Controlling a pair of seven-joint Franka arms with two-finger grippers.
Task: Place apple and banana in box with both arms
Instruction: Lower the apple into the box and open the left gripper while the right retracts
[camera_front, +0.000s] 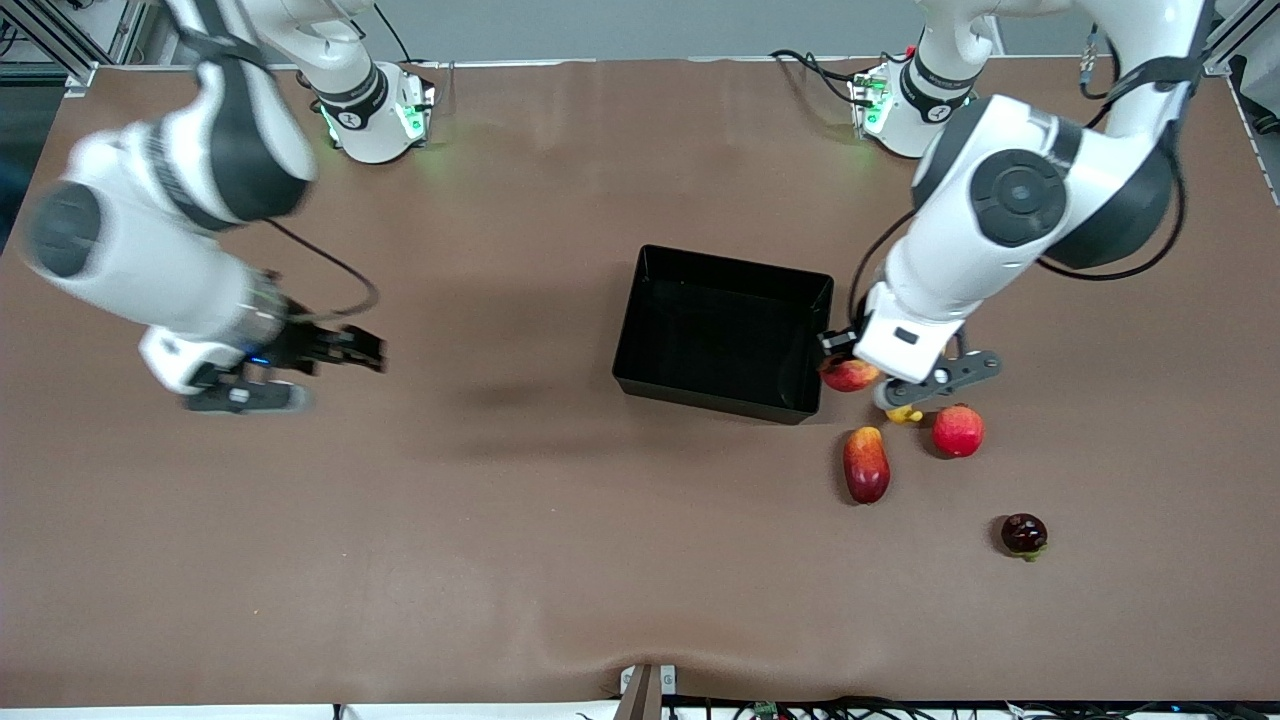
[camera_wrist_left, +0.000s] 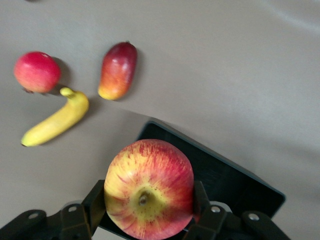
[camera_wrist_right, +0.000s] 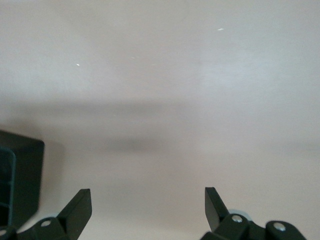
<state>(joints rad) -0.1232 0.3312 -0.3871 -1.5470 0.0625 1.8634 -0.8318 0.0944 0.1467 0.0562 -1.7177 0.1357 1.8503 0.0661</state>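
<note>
The box (camera_front: 722, 330) looks like glossy black plastic, its inner walls catching soft reflections. The table (camera_front: 520, 520) wears a matt brown covering, smooth but gently rippled near its front edge. The apple (camera_wrist_left: 149, 188) has a smooth, streaky skin with a slight sheen; the banana (camera_wrist_left: 56, 121) looks smooth and dull yellow. The arms' shells (camera_front: 1000, 230) are glossy white plastic.

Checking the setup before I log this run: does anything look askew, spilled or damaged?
Nothing stands out. The left gripper holds the apple over a corner of the empty box; the banana lies whole on the table; the right gripper hangs open over bare table.
</note>
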